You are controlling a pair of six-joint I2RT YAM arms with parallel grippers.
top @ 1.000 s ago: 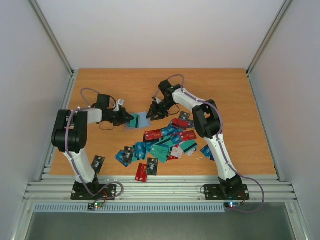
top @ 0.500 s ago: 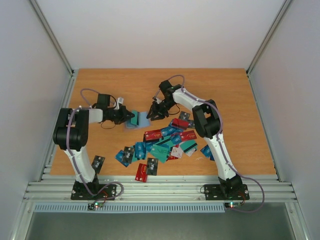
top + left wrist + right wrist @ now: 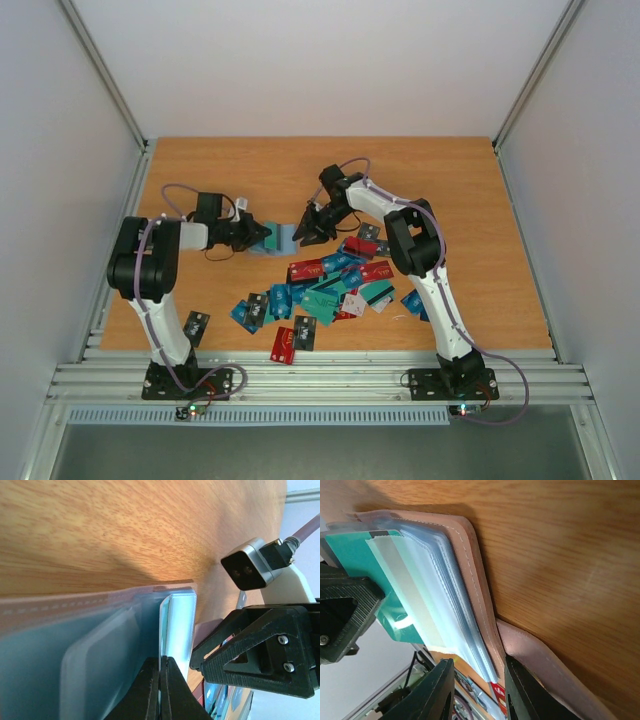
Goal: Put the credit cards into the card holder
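Note:
The card holder (image 3: pixel 288 238) lies open on the table, tan cover down, its clear bluish pockets fanned. My left gripper (image 3: pixel 255 237) is shut on a teal credit card (image 3: pixel 267 241), whose far end sits in among the pockets. The left wrist view shows its jaws (image 3: pixel 162 675) pinching the card's edge (image 3: pixel 176 630) beside the pockets (image 3: pixel 100 645). My right gripper (image 3: pixel 306 231) is open at the holder's right edge. In the right wrist view its jaws (image 3: pixel 479 690) straddle the pocket stack and tan cover (image 3: pixel 470 580); the teal card (image 3: pixel 350 555) shows at left.
Several loose credit cards (image 3: pixel 335 280) in red, blue, teal and black lie heaped in front of the holder, reaching the right arm. One dark card (image 3: pixel 196 323) lies alone near the left arm's base. White walls close in the table's sides and back.
My left gripper has edged right with the teal card, pushing it a little further into the holder. My right gripper has shifted slightly down and left at the holder's edge.

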